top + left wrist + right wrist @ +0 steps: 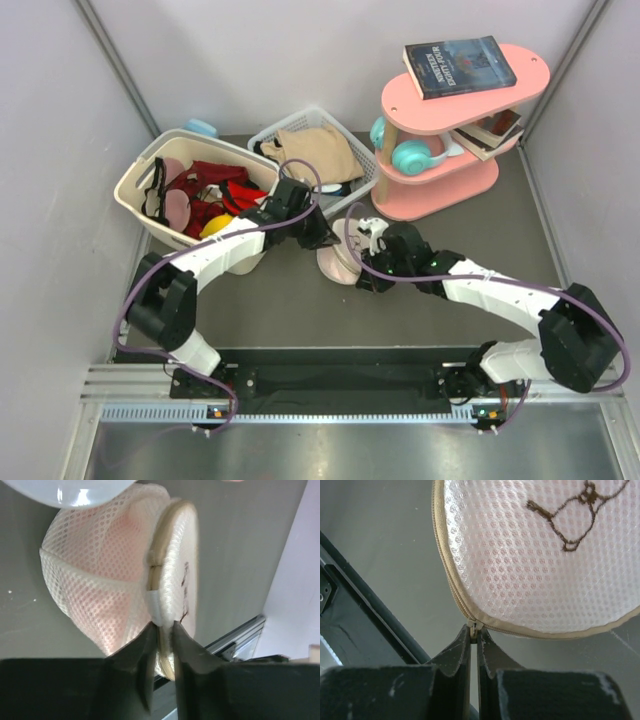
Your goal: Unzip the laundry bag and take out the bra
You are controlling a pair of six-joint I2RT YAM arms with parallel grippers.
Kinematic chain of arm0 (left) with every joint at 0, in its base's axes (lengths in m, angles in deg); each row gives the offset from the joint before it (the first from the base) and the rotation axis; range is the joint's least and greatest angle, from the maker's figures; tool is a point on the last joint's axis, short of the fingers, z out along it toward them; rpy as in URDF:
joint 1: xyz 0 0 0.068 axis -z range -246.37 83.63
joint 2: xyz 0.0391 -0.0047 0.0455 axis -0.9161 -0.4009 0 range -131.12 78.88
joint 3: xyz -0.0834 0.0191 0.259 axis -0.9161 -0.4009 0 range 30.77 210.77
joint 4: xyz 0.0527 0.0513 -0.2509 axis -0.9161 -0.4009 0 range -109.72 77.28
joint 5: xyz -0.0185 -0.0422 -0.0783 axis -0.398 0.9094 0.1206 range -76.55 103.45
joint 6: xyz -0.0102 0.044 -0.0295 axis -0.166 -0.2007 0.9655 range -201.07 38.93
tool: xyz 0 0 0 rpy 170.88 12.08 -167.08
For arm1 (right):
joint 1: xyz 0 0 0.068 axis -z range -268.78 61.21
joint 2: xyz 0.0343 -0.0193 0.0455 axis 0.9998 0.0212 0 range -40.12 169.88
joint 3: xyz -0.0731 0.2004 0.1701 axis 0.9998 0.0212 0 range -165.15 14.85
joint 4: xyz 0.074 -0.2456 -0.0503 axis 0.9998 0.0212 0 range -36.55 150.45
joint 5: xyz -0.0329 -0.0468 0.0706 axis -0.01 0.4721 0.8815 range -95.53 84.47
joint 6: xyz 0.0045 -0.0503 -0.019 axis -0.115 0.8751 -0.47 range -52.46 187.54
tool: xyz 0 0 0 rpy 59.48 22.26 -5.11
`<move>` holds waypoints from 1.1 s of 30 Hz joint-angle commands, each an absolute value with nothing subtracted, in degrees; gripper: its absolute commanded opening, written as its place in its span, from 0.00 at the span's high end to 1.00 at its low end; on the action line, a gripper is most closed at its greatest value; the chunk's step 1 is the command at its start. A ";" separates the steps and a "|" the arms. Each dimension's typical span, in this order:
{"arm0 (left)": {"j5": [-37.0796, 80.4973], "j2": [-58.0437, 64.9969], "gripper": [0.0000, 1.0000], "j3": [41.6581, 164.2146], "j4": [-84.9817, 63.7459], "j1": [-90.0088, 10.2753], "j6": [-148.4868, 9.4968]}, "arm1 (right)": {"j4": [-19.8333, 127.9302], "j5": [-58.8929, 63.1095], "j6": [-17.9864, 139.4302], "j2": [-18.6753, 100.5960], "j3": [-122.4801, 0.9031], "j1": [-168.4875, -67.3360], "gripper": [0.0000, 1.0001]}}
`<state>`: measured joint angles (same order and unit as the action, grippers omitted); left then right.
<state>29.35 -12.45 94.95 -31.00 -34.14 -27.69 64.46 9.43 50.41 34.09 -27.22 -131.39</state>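
The bag (pixel 338 265) is held off the desk (pixel 300 320) near its middle, a little toward the near edge, between the two pincers. It is turned on edge, with its flat face toward the right side.

The left pincer (pixel 162 630) is closed narrowly on the bag's rim, beside a white tab, as is shown in the left wrist view. The domed mesh side is seen there, and the bra (pixel 100 595) is made out only as a pink tint through the mesh.

The right pincer (pixel 474 630) is pressed shut on the zip pull (pixel 474 625) at the lower rim of the bag. The zip is seen closed along the stretch in that view. A dark logo (pixel 575 517) is carried on the flat mesh face.

A basket (pixel 130 195) is set at the far left corner; red garments (pixel 205 185) and a yellow item (pixel 215 228) are held in it. A grid basket (pixel 262 138) is placed at the far edge beside it, and a tan cloth (pixel 315 150) is laid in it. A pink shelf (pixel 530 70) is stood at the far right corner. A book (pixel 458 65) is laid on its top tier, teal headphones (pixel 410 155) on the lower tier, and more books (pixel 490 130) between the tiers.
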 commanded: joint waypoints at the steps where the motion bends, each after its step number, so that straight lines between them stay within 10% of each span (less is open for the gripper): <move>1: 29.09 -12.27 0.64 97.74 -32.49 -34.55 -29.75 | 63.03 11.43 51.19 36.34 -31.65 -132.46 1.00; 3: 28.57 -10.52 0.42 96.17 -33.46 -34.55 -29.49 | 62.68 11.87 51.10 37.48 -32.35 -132.64 1.00; 7: 27.60 -5.68 0.27 91.95 -34.69 -34.55 -27.73 | 62.15 12.57 51.28 39.15 -33.84 -133.08 1.00; 19: 29.88 -0.39 0.23 85.52 -30.12 -34.11 -20.69 | 62.86 15.47 52.86 46.71 -41.14 -135.98 1.00; 27: 31.29 -4.52 0.27 86.66 -29.25 -33.50 -20.61 | 64.00 15.12 53.65 47.86 -42.37 -137.30 1.00; 33: 31.64 -5.93 0.61 87.37 -28.81 -33.06 -20.78 | 64.61 14.42 53.91 47.51 -42.20 -137.30 1.00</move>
<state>30.35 -5.08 85.62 -31.55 -33.33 -21.09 65.57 14.26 52.68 47.73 -39.59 -136.31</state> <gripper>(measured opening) 0.449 0.025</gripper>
